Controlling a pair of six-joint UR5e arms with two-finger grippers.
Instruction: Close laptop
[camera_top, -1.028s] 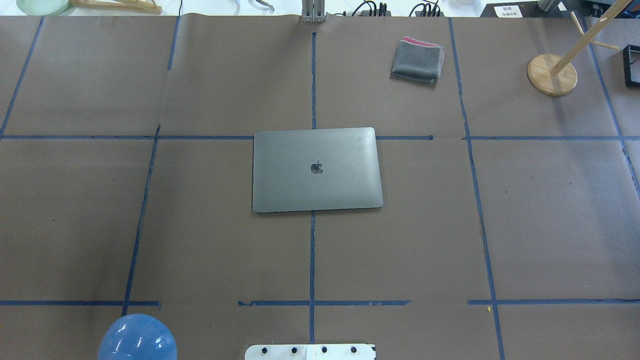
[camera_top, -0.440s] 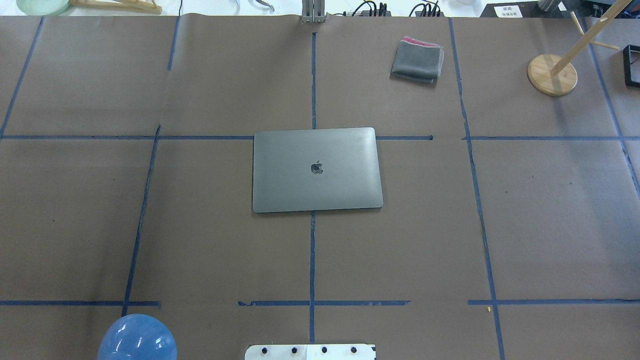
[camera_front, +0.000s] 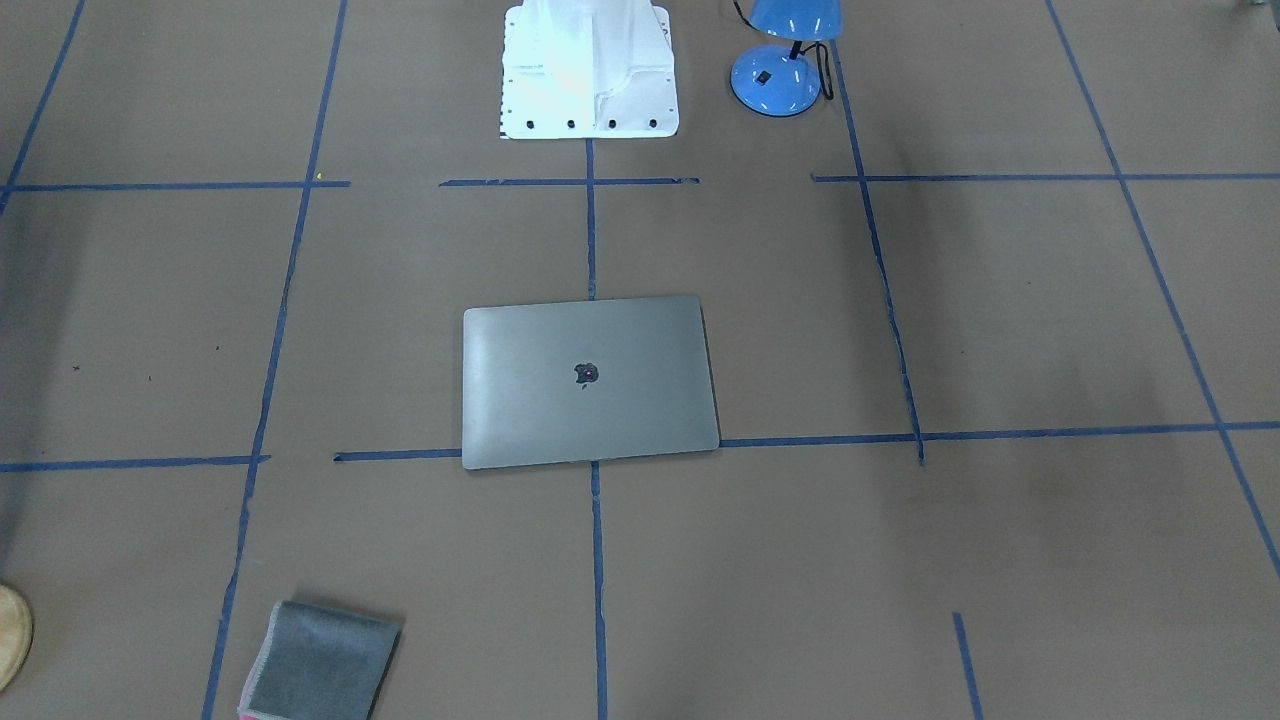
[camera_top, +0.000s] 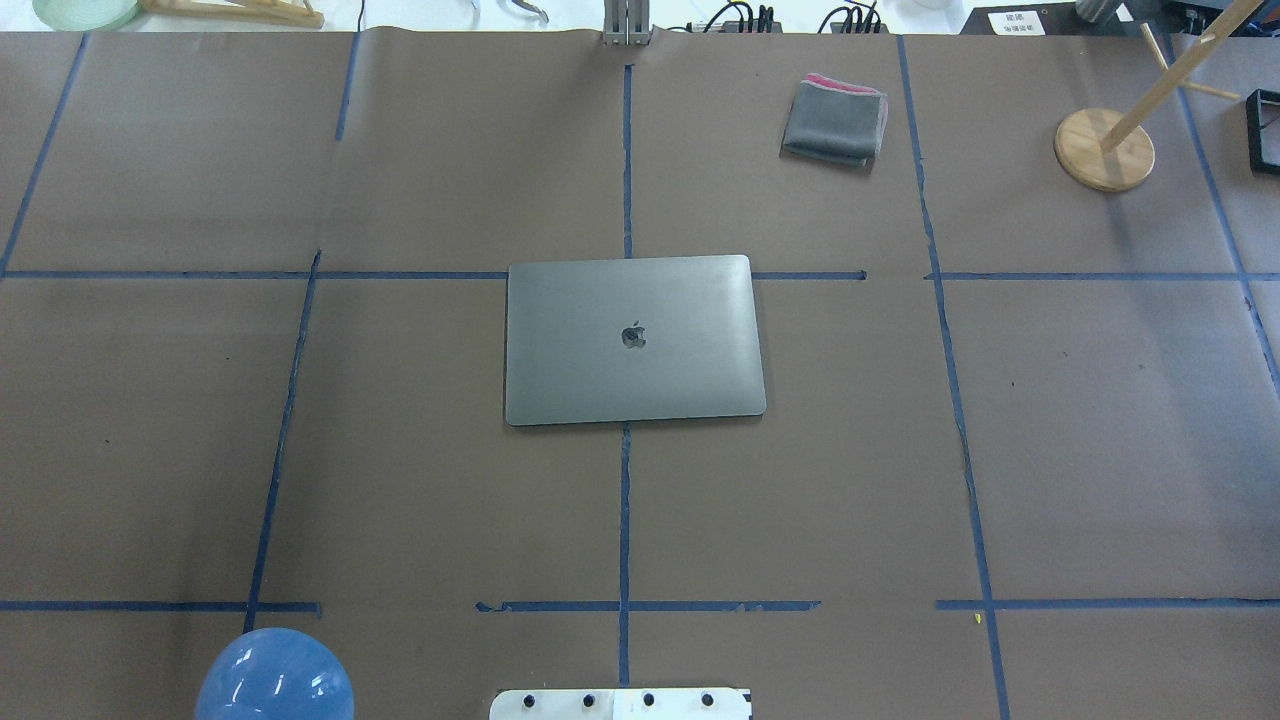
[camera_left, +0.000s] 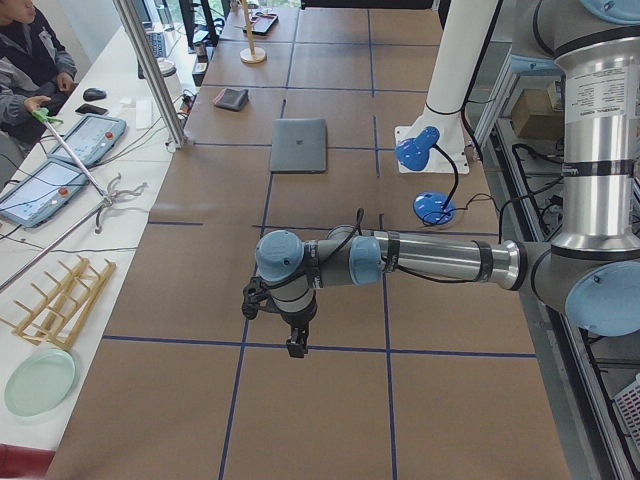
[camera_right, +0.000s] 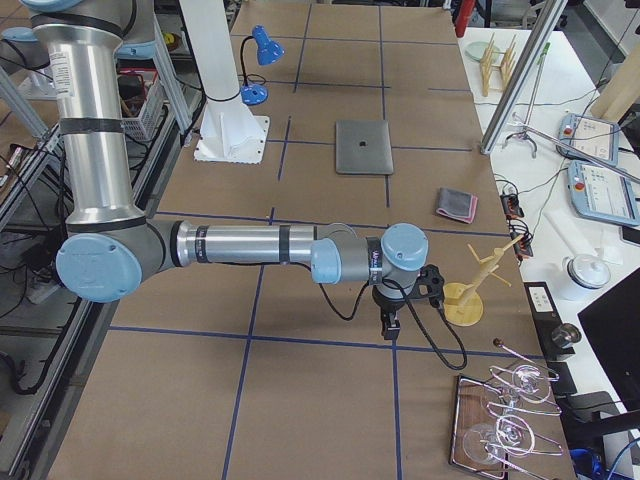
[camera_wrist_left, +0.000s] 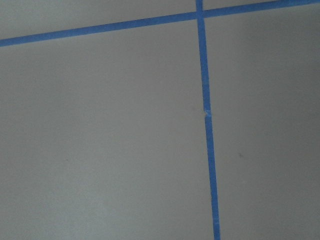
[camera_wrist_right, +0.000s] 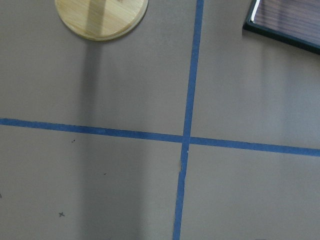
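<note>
The grey-silver laptop (camera_top: 634, 339) lies shut and flat at the table's middle, lid up with the dark apple logo showing; it also shows in the front-facing view (camera_front: 588, 381), the left view (camera_left: 299, 145) and the right view (camera_right: 362, 147). My left gripper (camera_left: 295, 345) hangs over the table far off at the robot's left end. My right gripper (camera_right: 388, 325) hangs far off at the right end. Both show only in side views, so I cannot tell whether they are open or shut. Neither is near the laptop.
A folded grey cloth (camera_top: 835, 120) lies at the back right. A wooden stand (camera_top: 1104, 148) with a round base is at the far right. A blue desk lamp (camera_top: 273, 675) stands front left beside the white robot base (camera_top: 620, 704). A black-framed tray (camera_wrist_right: 285, 25) shows in the right wrist view.
</note>
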